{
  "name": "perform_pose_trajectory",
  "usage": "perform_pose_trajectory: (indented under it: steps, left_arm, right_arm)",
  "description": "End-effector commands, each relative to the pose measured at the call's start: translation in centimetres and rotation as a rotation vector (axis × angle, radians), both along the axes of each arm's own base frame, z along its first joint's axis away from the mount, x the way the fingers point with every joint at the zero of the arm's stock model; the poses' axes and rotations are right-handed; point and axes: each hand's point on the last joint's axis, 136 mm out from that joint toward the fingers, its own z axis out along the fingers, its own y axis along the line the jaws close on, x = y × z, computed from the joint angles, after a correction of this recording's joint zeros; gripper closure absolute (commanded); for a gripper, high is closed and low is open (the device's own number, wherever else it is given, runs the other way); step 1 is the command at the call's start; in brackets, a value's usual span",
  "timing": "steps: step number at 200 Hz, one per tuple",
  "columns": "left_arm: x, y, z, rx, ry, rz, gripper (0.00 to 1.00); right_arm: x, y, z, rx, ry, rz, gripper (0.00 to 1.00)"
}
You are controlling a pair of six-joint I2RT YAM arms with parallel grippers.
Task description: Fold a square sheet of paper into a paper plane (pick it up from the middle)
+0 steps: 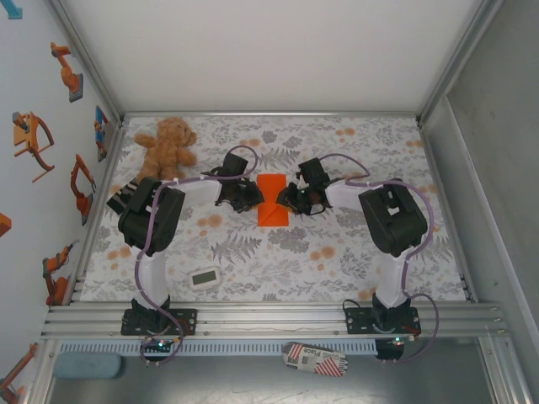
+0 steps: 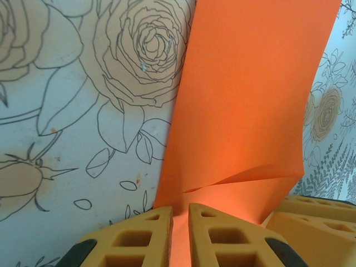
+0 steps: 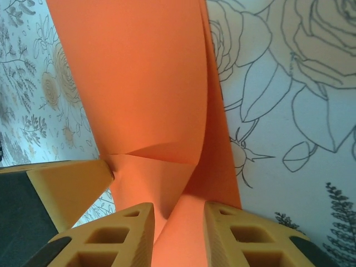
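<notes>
The square sheet of paper (image 1: 273, 207) is bright orange and lies folded into a narrow upright strip at the table's middle. My left gripper (image 1: 253, 199) is at the strip's left edge and my right gripper (image 1: 291, 200) at its right edge. In the left wrist view the paper (image 2: 250, 100) bends up with a crease, and my left gripper (image 2: 179, 210) is partly open around its near edge. In the right wrist view a lifted layer of the paper (image 3: 139, 83) runs between the fingers of my right gripper (image 3: 178, 208), which stand apart and do not pinch it. The left gripper's fingertip (image 3: 69, 186) touches the paper there.
A brown teddy bear (image 1: 167, 145) sits at the back left of the flowered tablecloth (image 1: 354, 252). A small white timer (image 1: 204, 278) lies near the front left. Metal rails and walls frame the table on all sides.
</notes>
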Motion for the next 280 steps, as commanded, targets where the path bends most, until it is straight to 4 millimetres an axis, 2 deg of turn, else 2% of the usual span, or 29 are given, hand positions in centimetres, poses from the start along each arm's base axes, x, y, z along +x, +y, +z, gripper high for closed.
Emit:
perform_pose_trajectory:
  steps: [1,86,113,139,156,185,213,233,246,258,266,280]
  left_arm:
    - [-1.2,1.4,-2.2,0.055,0.066,0.021,0.84]
    - [-1.1,1.5,-1.9,0.054,0.065,0.028,0.84]
    - [-0.5,1.7,-0.5,0.039,0.042,0.034,0.83]
    - [0.5,2.6,2.6,0.012,-0.016,0.064,0.77]
    - [1.0,3.9,5.2,-0.007,-0.07,0.107,0.68]
    - [0.8,5.8,9.0,-0.057,-0.153,0.178,0.49]
    - [-0.1,6.0,12.9,-0.174,-0.246,0.213,0.32]
    - [-0.9,6.1,15.9,-0.273,-0.332,0.229,0.14]
    - [-1.6,6.3,17.6,-0.339,-0.381,0.245,0.05]
    - [-2.2,6.2,19.1,-0.393,-0.417,0.242,0.0]
    - [-2.6,6.2,20.0,-0.419,-0.431,0.24,0.03]
    - [-3.2,5.8,21.5,-0.465,-0.455,0.222,0.04]
  right_arm:
    - [0.7,1.3,0.5,0.036,-0.009,0.009,0.73]
    - [1.1,2.3,0.8,0.106,-0.05,0.019,0.89]
    - [1.2,2.2,1.1,0.112,-0.069,0.013,0.96]
    - [1.7,2.2,2.5,0.126,-0.126,0.011,0.99]
    - [2.0,2.3,4.4,0.143,-0.193,0.025,0.99]
    - [2.5,2.7,9.1,0.213,-0.331,0.066,0.99]
    - [2.4,3.3,14.4,0.33,-0.44,0.11,1.0]
    - [2.0,3.8,18.0,0.414,-0.492,0.138,1.0]
    - [1.7,4.2,20.1,0.466,-0.51,0.157,1.0]
    - [1.4,4.6,22.0,0.528,-0.523,0.176,1.0]
    - [1.3,4.8,23.1,0.562,-0.527,0.182,1.0]
    - [1.2,5.1,24.5,0.619,-0.521,0.187,1.0]
